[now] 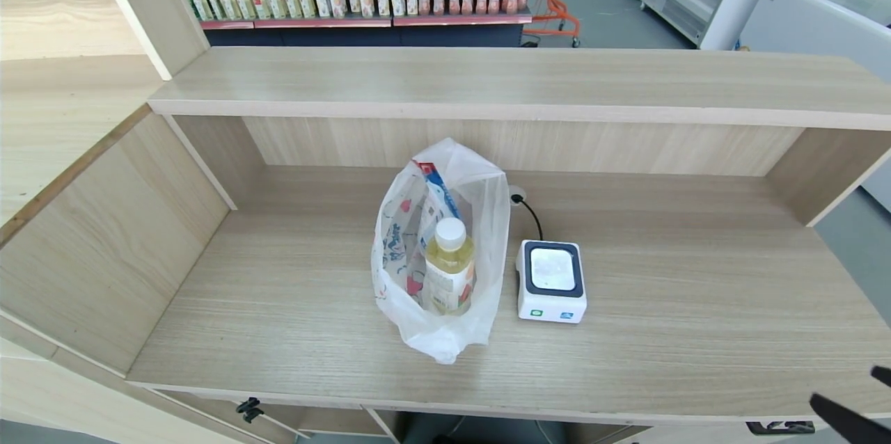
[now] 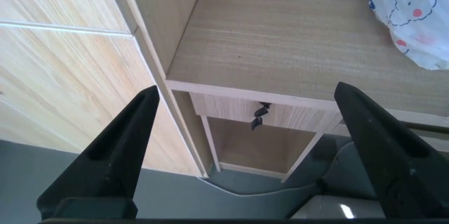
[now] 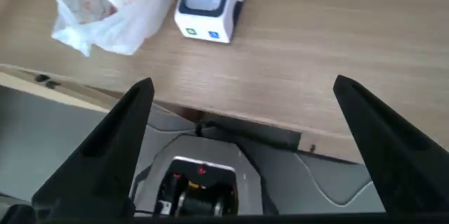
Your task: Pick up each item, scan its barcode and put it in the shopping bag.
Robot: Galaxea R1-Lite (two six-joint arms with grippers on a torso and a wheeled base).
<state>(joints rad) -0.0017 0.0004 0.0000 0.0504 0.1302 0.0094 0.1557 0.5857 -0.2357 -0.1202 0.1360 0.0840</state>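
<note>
Left hand [image 2: 247,90] and right hand [image 3: 243,82] spread, off the worktop [image 1: 696,305]; shopping bag [image 1: 489,211], 9 o'clock of scanner [image 1: 551,280], seemingly holds everything: avoid snagging it.

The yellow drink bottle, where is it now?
In the head view the bottle stands upright inside the plastic bag at the middle of the counter, with the white scanner beside it on the robot's right.

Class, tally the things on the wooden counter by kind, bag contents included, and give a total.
White translucent plastic shopping bag: 1
Yellow drink bottle with white cap: 1
Blue, red and white packet: 1
White box-shaped barcode scanner: 1
Total: 4
</note>
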